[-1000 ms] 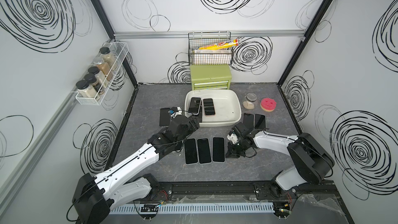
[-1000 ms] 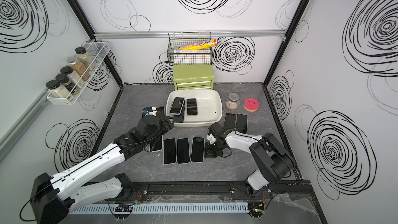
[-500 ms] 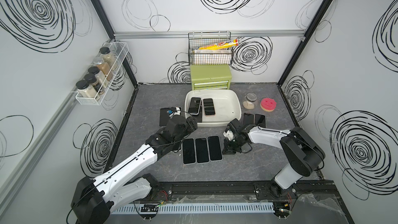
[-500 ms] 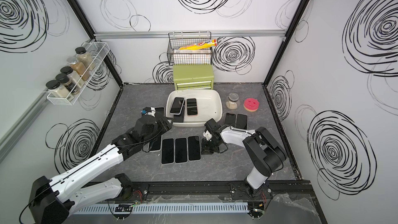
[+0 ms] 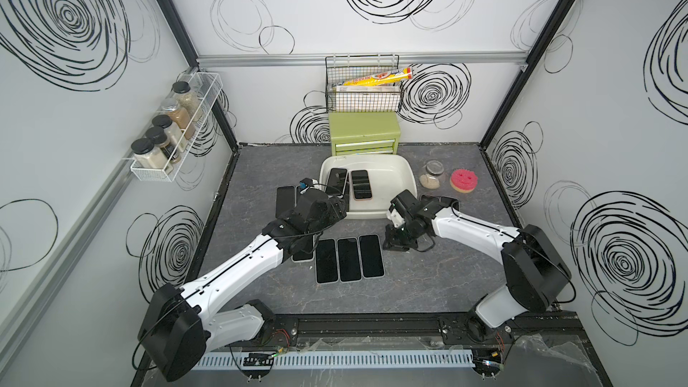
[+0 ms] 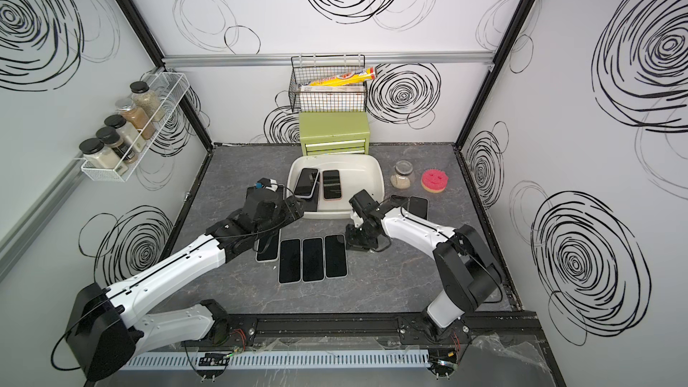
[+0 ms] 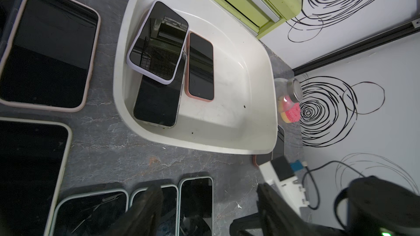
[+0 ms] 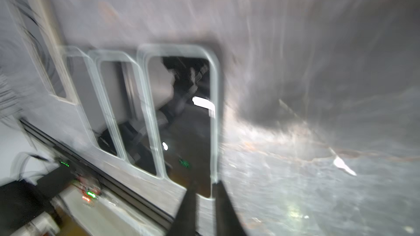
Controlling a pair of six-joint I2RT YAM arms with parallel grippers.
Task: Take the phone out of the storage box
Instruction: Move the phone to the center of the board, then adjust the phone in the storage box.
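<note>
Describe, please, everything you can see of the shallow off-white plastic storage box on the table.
The shallow off-white plastic storage box is rectangular with rounded corners and a rolled rim, glossy, with dark specks inside. It sits upright on the grey marbled table, before the green metal drawer chest. Inside, a pink-cased phone lies flat beside a clear-cased phone, on which a lilac-cased phone rests tilted. The rest of its floor is bare.
</note>
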